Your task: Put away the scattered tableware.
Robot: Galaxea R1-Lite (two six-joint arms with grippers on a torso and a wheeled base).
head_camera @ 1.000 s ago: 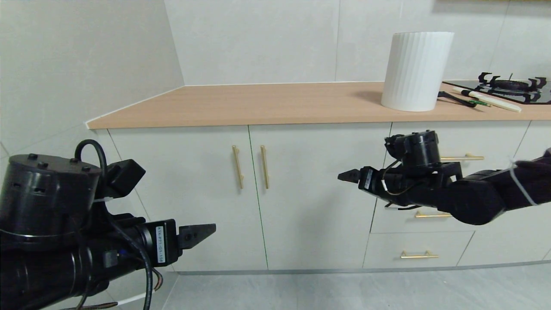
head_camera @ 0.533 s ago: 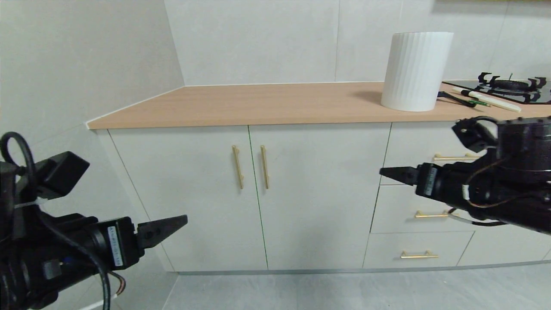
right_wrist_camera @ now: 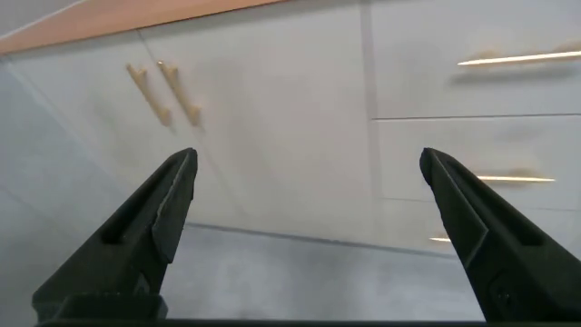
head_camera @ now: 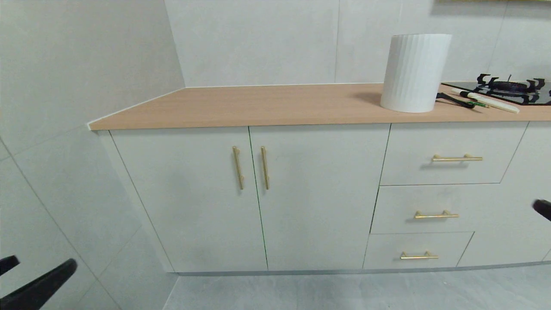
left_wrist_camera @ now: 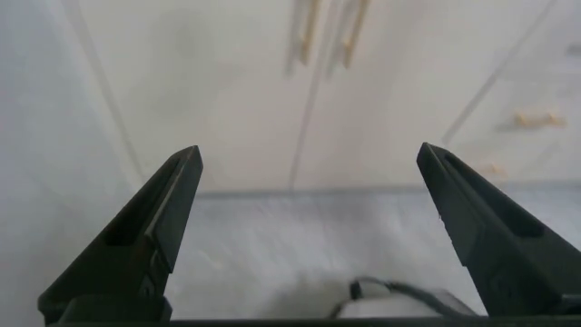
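Head view first: the tableware (head_camera: 475, 100), a few long-handled utensils, lies on the counter (head_camera: 258, 105) right beside the white ribbed canister (head_camera: 415, 73), between it and the hob (head_camera: 512, 84). Under the counter are two doors (head_camera: 193, 193) with gold handles and a stack of drawers (head_camera: 447, 172). The left gripper (head_camera: 45, 261) pokes in at the bottom left corner, low and well apart from the counter, and a bit of the right gripper (head_camera: 543, 209) shows at the right edge by the drawers. Left wrist view: its fingers (left_wrist_camera: 154, 227) are spread wide with nothing in them, aimed at the floor (left_wrist_camera: 290, 236) below the doors. Right wrist view: same deal, spread wide and empty, facing the doors and drawers.
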